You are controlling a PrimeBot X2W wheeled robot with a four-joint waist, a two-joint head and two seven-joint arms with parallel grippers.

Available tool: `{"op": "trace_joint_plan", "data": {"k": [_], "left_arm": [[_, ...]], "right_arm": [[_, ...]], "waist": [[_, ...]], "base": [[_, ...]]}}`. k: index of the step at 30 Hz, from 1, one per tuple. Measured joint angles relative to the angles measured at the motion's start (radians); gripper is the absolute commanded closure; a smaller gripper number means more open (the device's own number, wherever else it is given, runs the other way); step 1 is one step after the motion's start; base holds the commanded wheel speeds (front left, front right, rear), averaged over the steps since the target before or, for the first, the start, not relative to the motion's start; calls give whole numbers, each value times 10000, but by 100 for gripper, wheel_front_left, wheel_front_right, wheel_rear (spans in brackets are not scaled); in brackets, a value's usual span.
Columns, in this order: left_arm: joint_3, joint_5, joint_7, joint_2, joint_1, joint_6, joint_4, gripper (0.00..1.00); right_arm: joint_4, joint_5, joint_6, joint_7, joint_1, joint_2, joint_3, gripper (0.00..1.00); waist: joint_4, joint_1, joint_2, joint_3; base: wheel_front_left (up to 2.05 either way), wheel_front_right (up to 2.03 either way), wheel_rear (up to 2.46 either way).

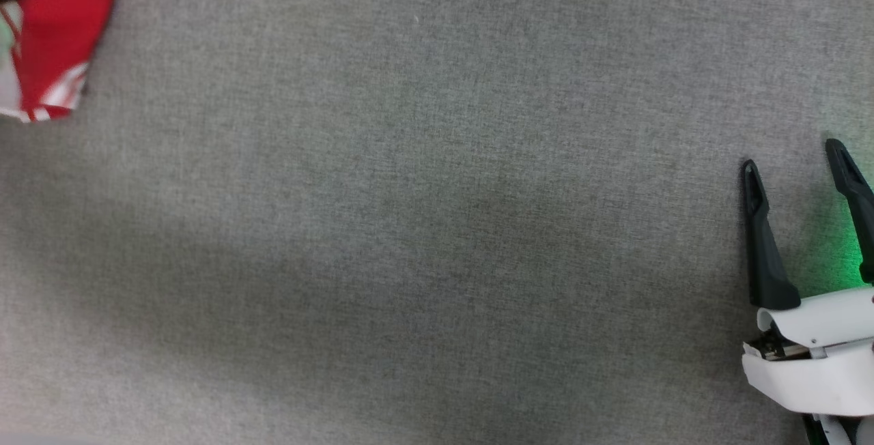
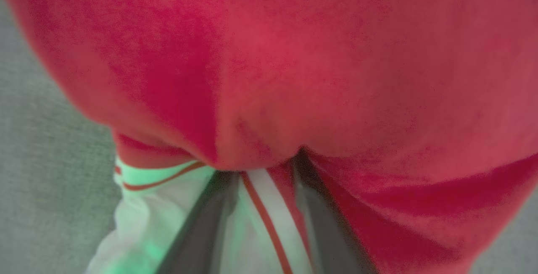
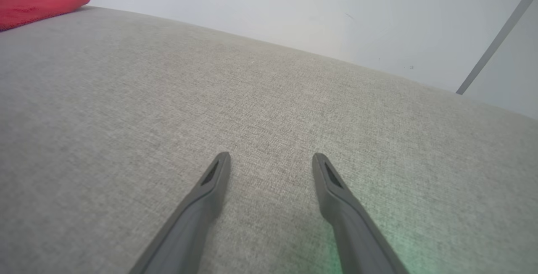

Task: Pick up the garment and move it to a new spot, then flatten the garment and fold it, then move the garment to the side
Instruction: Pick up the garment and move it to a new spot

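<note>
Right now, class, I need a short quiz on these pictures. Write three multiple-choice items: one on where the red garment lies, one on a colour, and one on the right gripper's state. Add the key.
1. In the head view, where is the garment?
A. upper left corner
B. centre
C. lower right corner

2. What colour is the cloth surface?
A. blue
B. grey
C. yellow

3. How does the right gripper stand?
A. shut on the garment
B. shut, empty
C. open, empty

Key:
1 A: the red fabric sits at the head view's upper left edge.
2 B: the weave is plain grey across the head view.
3 C: its two dark fingers are spread, with bare surface between them, far from the garment.
</note>
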Motion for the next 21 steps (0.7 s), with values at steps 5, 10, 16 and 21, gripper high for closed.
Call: {"op": "trace_joint_plan", "data": {"k": [5, 10, 16, 21], "left_arm": [[-182, 267, -878, -36, -133, -276, 318, 100], [-353, 349, -1501, -261, -398, -527, 219, 100], [-468, 374, -2276, -165, -619, -704, -686, 100], [-807, 418, -2443, -240, -445, -765, -1724, 100]], "right_arm": [[556, 61, 0, -192, -148, 136, 228, 0], [1417, 268, 0, -477, -238, 399, 499, 0], [2263, 351, 0, -755, -143, 660, 585, 0], [2838, 512, 0, -932, -19, 840, 571, 0]], "waist": [[-79, 0, 0, -354], [-136, 0, 0, -1130], [-23, 0, 0, -2437], [109, 0, 0, -3546]], "base": [[0, 0, 0], [0, 0, 0], [0, 0, 0], [0, 0, 0]]}}
